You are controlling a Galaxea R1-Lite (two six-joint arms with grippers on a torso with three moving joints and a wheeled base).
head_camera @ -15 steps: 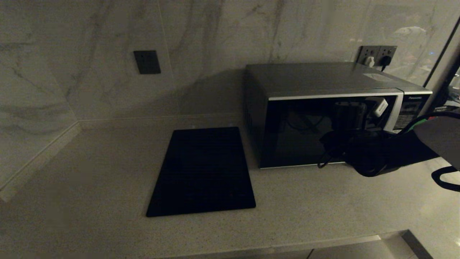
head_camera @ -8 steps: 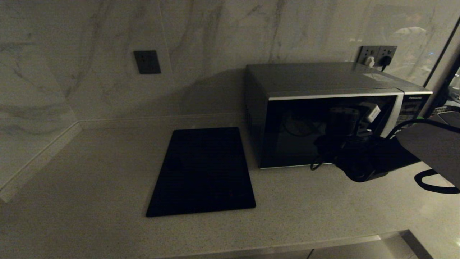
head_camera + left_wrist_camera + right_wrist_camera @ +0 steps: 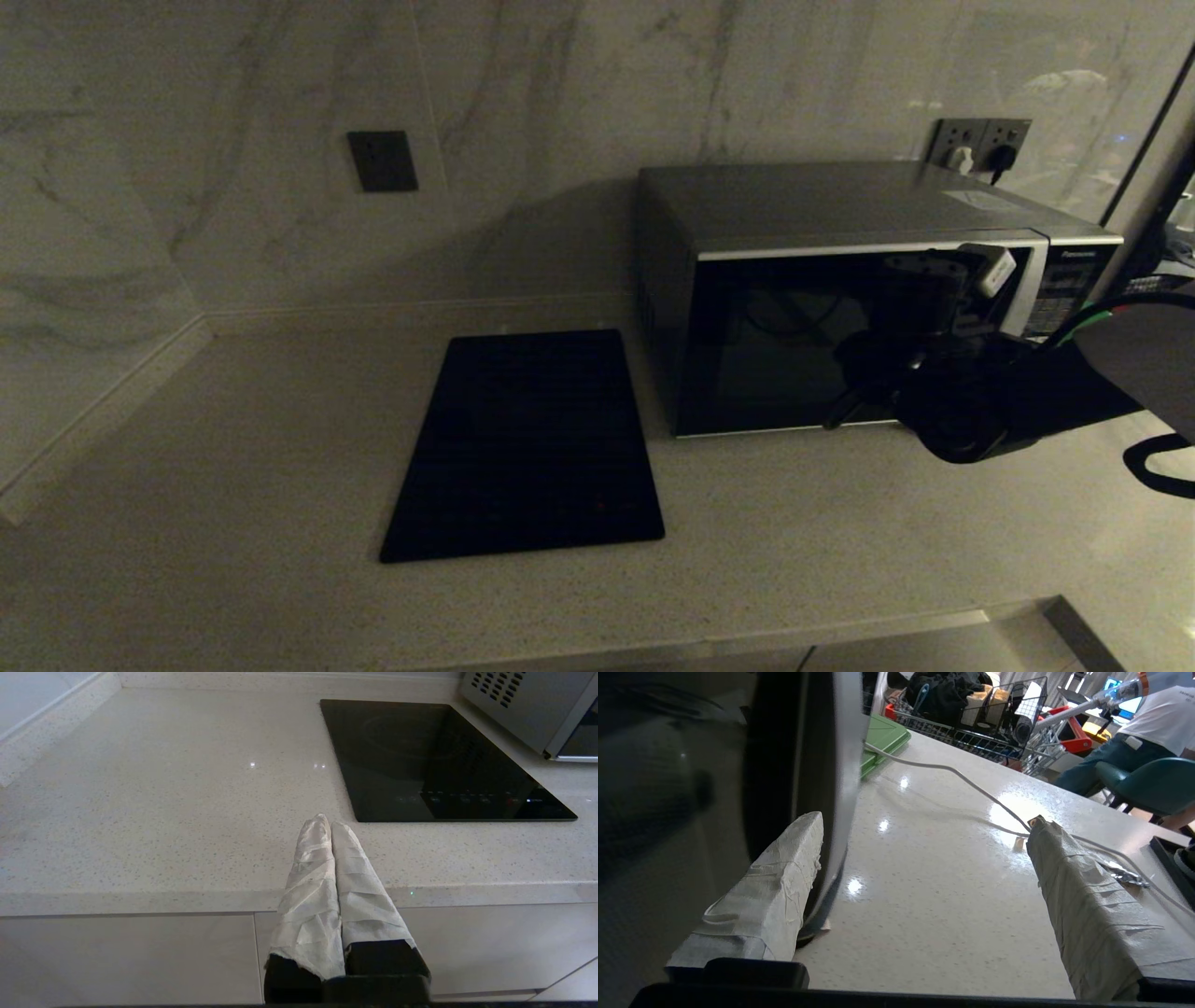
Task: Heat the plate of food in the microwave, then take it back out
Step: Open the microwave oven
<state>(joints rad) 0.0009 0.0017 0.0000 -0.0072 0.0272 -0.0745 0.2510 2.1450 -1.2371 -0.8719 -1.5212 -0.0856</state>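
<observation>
Head view has the microwave with its door closed, and the right gripper up against the right end of the glass. Its jaws are spread wide with nothing held, one taped finger just beside the silver trim. No plate of food in sight, so can't tell if it's inside. Looks like an early or mid step. Left gripper sits pinched together, empty, over the counter edge near the black slab. A white cable and green board lie beyond the microwave.

Head view very dim and murky, wrist views brighter, ceiling-light glare spots on the glossy tabletop, blurred microwave door close up.
</observation>
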